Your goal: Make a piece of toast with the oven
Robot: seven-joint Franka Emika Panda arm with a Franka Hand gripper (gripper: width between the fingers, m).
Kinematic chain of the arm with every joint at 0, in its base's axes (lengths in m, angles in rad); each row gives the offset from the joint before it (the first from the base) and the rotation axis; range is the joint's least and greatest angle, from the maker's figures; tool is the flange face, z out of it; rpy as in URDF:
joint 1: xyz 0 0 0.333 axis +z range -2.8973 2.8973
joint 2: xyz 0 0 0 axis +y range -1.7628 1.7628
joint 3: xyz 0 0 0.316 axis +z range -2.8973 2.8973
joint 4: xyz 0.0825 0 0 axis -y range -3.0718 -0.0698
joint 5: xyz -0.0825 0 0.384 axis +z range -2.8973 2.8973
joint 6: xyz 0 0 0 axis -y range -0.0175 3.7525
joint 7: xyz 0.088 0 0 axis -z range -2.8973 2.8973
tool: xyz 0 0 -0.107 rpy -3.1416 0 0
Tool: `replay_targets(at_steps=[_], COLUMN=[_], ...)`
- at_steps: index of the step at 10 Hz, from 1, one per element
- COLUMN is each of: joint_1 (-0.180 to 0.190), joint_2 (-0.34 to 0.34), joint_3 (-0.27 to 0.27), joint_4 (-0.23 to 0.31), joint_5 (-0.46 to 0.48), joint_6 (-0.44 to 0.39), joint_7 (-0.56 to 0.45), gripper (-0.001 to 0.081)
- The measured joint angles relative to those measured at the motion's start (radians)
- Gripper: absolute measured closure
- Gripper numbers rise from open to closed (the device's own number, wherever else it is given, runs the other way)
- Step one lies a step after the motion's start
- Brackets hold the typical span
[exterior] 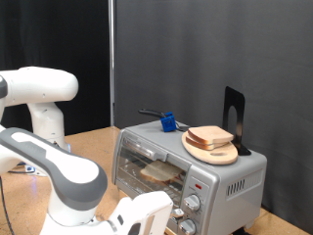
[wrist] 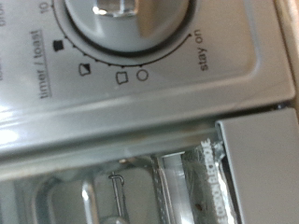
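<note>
Exterior view: gripper [exterior: 161, 217] is being held low before the toaster oven's [exterior: 230, 181] knob column; a bread slice [exterior: 159, 173] is being seen inside, behind the glass door | wrist view: timer/toast knob [wrist: 121, 17] is being framed close; finger state cannot be told.

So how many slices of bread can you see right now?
3. Two stacked slices lie on the wooden plate on top of the oven; the other slice is inside it, behind the glass door. More may be hidden.
</note>
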Motion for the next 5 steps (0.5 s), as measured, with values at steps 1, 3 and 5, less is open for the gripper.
replay_targets(at_steps=[1,3,5], joint_1=[-0.005,-0.007,-0.002], joint_2=[0.000,0.000,0.000], joint_3=[0.000,0.001,0.001], joint_4=[0.000,0.000,0.000], joint_5=[0.000,0.000,0.000], joint_6=[-0.008,-0.009,-0.003], joint_7=[0.000,-0.001,-0.014], gripper=[0.0211,0.0124,0.0124])
